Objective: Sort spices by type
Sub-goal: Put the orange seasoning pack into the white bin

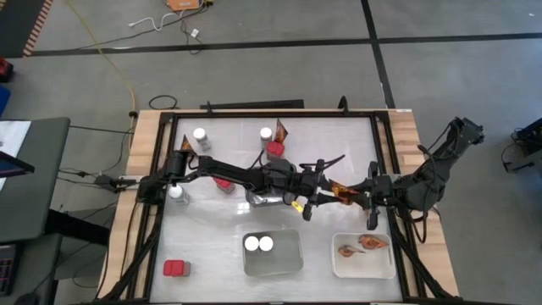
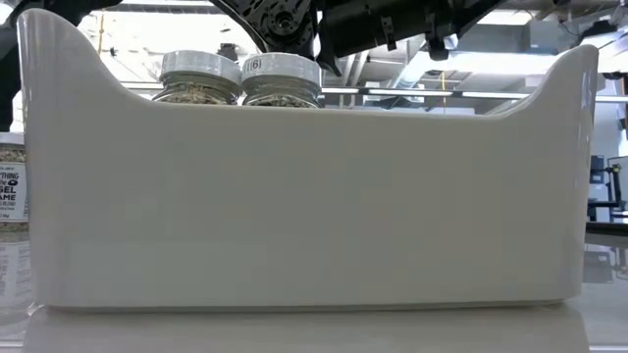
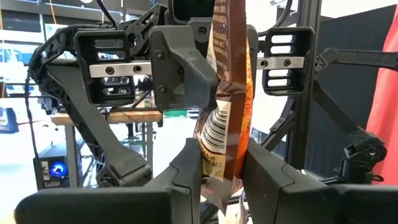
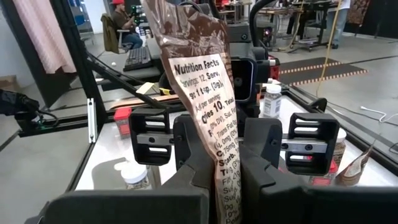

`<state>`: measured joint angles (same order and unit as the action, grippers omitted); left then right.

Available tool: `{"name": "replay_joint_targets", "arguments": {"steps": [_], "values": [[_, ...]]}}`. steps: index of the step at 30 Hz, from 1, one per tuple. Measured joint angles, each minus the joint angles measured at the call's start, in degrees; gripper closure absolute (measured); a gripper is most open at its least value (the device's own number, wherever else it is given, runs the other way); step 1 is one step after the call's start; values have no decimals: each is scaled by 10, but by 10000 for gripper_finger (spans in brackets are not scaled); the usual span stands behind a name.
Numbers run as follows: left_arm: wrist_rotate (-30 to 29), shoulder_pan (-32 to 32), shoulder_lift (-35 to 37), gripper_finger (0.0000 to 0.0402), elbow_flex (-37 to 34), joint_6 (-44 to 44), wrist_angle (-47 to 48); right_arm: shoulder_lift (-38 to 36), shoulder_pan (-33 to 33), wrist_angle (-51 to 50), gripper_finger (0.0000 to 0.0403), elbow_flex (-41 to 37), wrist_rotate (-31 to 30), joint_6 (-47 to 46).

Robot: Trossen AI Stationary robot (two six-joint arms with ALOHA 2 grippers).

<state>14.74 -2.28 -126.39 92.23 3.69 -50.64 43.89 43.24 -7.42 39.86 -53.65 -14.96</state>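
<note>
An orange-brown spice packet [image 1: 339, 193] hangs above the right part of the table between my two grippers. My left gripper [image 1: 326, 193] reaches in from the left and is shut on one end of it [image 3: 227, 93]. My right gripper [image 1: 349, 195] comes from the right and is shut on the other end [image 4: 199, 62]. Two white-lidded jars [image 1: 259, 243] stand in the grey tray [image 1: 292, 263]. Two packets [image 1: 360, 246] lie in the white tray [image 1: 339, 267]. More jars [image 1: 201, 135], red boxes [image 1: 275, 150] and a packet [image 1: 279, 129] stand loose on the table. My left gripper pinches the packet's end with the barcode [image 3: 219, 155] between its two fingers, coming about level from the table's left. The packet is lifted clear of the table. My right gripper pinches the packet's printed end [image 4: 225, 165] between its two fingers, about level from the table's right; the rest of the packet stretches away past the fingertips toward the other gripper.
A red box [image 1: 176, 268] sits near the front left corner, and a jar [image 1: 176, 193] stands under the left arm. In the low view the tray wall [image 2: 294, 196] fills the picture, with two jars [image 2: 199, 78] behind its rim. A black frame [image 1: 373, 152] borders the table.
</note>
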Motion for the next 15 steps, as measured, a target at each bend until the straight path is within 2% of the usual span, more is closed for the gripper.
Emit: {"name": "replay_joint_targets", "arguments": {"steps": [15], "values": [[-1,4,-1,327,0,5,4,0,4,-14,325,0,-6,0]]}}
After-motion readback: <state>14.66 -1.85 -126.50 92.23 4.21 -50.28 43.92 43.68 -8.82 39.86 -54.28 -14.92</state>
